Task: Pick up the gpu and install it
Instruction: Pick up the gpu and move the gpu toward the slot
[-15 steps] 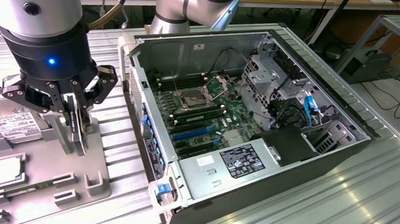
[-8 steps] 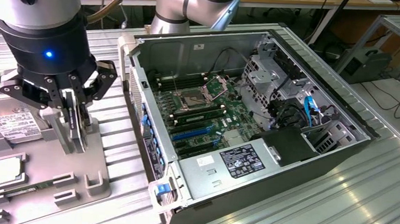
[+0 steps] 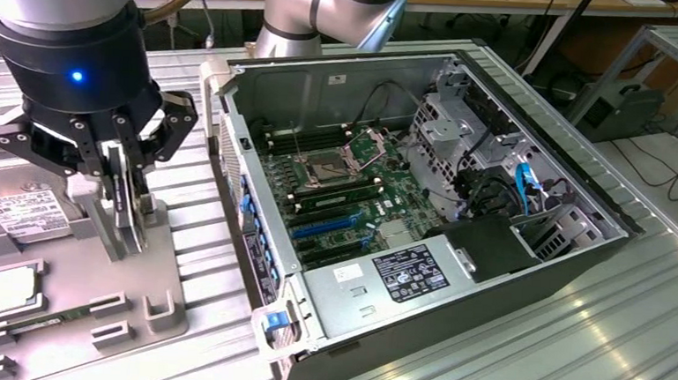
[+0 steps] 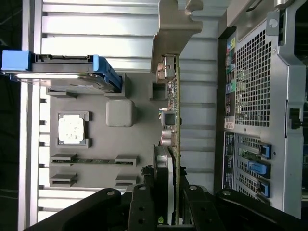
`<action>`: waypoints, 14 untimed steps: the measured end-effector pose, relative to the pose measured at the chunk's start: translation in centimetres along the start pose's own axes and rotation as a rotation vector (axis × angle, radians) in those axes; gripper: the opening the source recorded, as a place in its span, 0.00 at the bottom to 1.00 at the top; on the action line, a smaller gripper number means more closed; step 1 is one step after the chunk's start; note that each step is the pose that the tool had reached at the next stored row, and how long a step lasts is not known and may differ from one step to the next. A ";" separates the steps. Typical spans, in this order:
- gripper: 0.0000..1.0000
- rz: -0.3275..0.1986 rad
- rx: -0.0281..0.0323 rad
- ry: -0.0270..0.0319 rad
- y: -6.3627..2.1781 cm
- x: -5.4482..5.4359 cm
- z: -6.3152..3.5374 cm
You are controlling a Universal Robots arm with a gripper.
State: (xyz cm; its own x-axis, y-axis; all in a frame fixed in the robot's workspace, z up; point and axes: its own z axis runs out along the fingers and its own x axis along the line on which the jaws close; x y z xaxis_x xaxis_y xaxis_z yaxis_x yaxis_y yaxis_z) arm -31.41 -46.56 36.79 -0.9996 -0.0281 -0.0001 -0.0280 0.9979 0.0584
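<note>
One gripper (image 3: 119, 190) pinches the gpu (image 3: 129, 221) on edge, long axis level above the grey fixture (image 3: 163, 272). You have the open case (image 3: 321, 87) to the exterior view's right.

gpu (image 3: 126, 217) upright at tray (image 3: 160, 272), computer case (image 3: 423, 354) at exterior view's right

Exterior camera sits high, looking down at a slant into the open case (image 3: 310, 82), wide enough to take in the tray (image 3: 86, 289) at the exterior view's left, with the gripper (image 3: 120, 205) close in front. Wrist camera rides just behind that gripper, looking straight down, close. Both share the tray, the gpu (image 4: 173, 110) and the case's rear wall (image 4: 255, 86).
</note>
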 end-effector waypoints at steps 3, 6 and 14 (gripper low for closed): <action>0.28 0.000 -0.0001 -0.0001 0.02 0.0 -0.39; 0.28 0.000 -0.0001 -0.0001 0.05 0.0 -0.80; 0.28 0.000 -0.0001 -0.0001 0.12 0.0 -1.98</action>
State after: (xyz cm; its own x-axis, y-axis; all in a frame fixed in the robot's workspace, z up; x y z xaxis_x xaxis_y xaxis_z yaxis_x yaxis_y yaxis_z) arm -31.41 -46.56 38.78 -0.9996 -0.0281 -0.0002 -0.0281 0.9979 0.0585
